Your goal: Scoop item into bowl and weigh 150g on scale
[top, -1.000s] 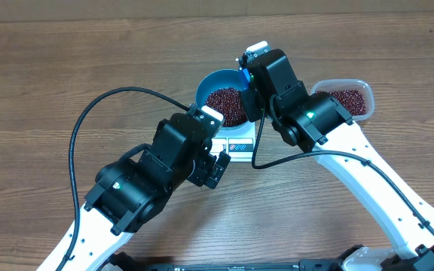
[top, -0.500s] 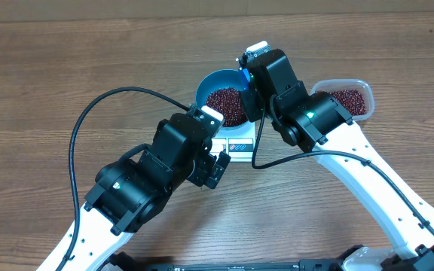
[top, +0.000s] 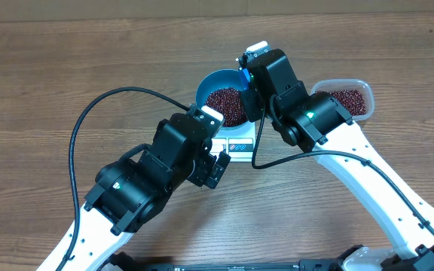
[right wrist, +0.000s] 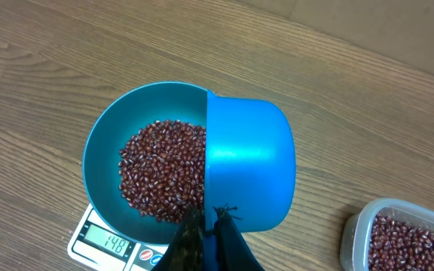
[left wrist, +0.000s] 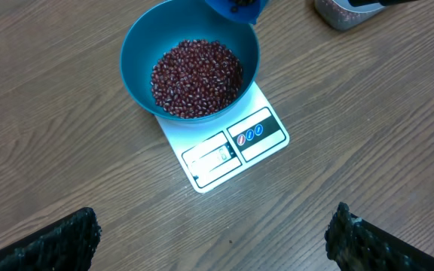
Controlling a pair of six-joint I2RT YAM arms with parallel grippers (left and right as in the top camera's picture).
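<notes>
Change: nothing has moved in the last second; in the overhead view your two arms, the scoop and the bowl sit exactly as they did.
Meaning: judged from this pause, you are pouring slowly and watching the reading, not going back for another load.
Right gripper: closed tight on the handle of the blue scoop, which it holds tipped over the right rim of the bowl.
Left gripper: jaws fully apart, holding nothing, hovering above the counter in front of the scale.
Bowl: seated on the scale; a loose heap of red beans covers its bottom.
Scoop contents: a few dark beans show at its mouth in the left wrist view.
Display: appears to read 148, so only a few more beans are likely needed.
Tub: clear plastic, beside the scale, holding more beans.
</notes>
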